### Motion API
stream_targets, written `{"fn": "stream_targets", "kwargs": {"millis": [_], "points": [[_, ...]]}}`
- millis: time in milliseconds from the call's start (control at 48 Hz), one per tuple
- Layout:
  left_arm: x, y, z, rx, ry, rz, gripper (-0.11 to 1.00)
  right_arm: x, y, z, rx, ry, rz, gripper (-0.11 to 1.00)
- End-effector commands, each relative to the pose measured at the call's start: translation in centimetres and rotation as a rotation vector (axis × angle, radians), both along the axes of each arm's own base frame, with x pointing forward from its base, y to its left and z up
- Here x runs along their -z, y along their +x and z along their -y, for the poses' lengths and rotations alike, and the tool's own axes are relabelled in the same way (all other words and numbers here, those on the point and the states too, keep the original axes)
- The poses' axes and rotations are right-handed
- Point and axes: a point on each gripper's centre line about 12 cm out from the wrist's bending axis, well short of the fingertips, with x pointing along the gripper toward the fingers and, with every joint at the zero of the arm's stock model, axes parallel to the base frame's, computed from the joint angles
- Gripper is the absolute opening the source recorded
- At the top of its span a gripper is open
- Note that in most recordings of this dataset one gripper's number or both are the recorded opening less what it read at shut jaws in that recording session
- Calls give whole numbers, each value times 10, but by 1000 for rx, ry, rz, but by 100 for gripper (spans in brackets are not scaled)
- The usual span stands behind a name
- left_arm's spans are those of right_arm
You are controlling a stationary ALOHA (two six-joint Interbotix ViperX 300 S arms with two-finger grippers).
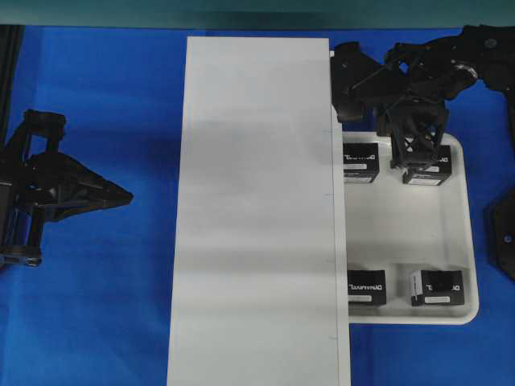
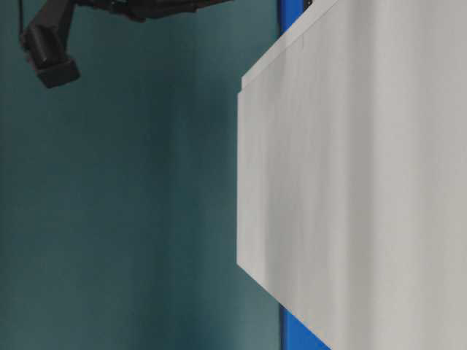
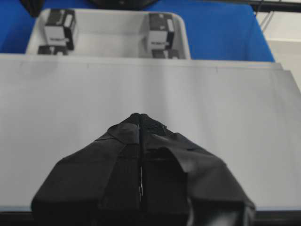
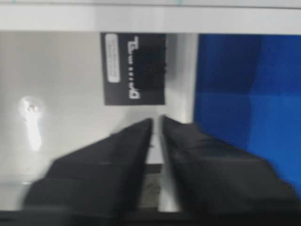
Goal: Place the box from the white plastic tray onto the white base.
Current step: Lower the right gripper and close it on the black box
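The right hand (image 1: 420, 153) hangs over the far end of the white plastic tray (image 1: 451, 241), just above the far right box (image 1: 426, 170). In the right wrist view its fingers (image 4: 117, 160) stand only a narrow slit apart with nothing between them, and the picture is blurred. That view also shows a black box with white lettering and a label strip lying flat on the tray floor ahead of the fingertips.

Four black boxes sit in the tray, one near each corner: the far left box (image 1: 361, 162), the near left box (image 1: 367, 286) and the near right box (image 1: 437, 287) join the one under the hand.

The white base (image 1: 257, 209) lies beside the tray, its edge overlapping the tray's left rim, on the blue bench (image 1: 105, 305).

The left hand (image 1: 121, 195) rests well left of the base, its fingers (image 3: 127, 136) pressed together and holding nothing.
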Motion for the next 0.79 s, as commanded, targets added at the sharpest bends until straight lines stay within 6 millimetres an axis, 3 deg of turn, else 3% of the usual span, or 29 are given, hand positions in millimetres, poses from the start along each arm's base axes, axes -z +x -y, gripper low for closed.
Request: {"fn": "stream_targets", "kwargs": {"millis": [0,146,250,770], "points": [[-12,2,0,2,0,29,-7,7,2,-1,-12,1,2,38],[-12,2,0,-1,0,29,-7,16,2,0,-10,-21,26,81],[-11,3,0,-1,0,29,-7,20,2,0,0,-18,39,98],[-11,5,0,0,-1,26,-7,47,11,-3,27,68,31,100]]}}
